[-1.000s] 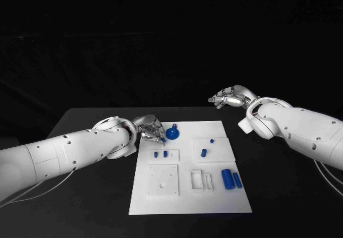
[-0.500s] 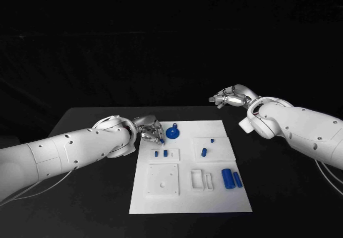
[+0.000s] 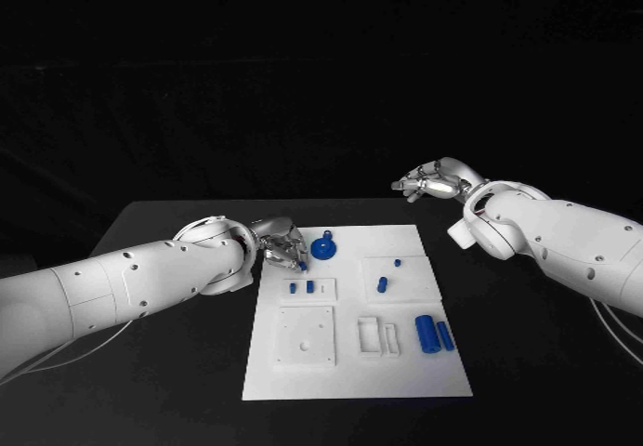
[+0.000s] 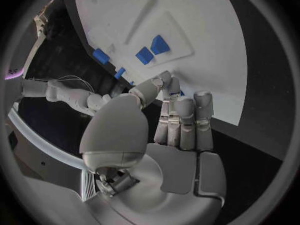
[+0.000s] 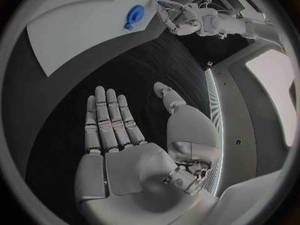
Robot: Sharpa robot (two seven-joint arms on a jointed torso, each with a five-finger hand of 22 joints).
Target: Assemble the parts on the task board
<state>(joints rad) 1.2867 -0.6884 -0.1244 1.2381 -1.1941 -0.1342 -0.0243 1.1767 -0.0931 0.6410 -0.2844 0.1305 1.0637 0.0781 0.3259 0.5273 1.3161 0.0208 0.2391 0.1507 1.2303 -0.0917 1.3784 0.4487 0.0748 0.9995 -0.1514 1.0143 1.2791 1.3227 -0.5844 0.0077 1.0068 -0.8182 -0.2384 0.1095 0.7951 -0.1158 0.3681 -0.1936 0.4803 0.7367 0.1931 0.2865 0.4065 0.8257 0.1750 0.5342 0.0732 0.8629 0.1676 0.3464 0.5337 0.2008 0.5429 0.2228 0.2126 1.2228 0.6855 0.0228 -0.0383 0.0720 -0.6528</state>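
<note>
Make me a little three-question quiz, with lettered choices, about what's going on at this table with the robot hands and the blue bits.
1. Where is the right robot hand?
A. Above the black table, past the far right corner of the task board
B. Resting on the board's near edge
C. Gripping the left arm

2. What colour is the round part with the ring at the board's far edge?
A. Red
B. Blue
C. Yellow

3. What is the right robot hand's state?
A. Holding a blue part
B. Clenched in a fist
C. Open, holding nothing

Answers:
1 A: the head view shows it off the board, over dark table.
2 B: it looks blue in the head view, as do the other small parts.
3 C: the right wrist view shows its fingers stretched out with a bare palm.
</note>
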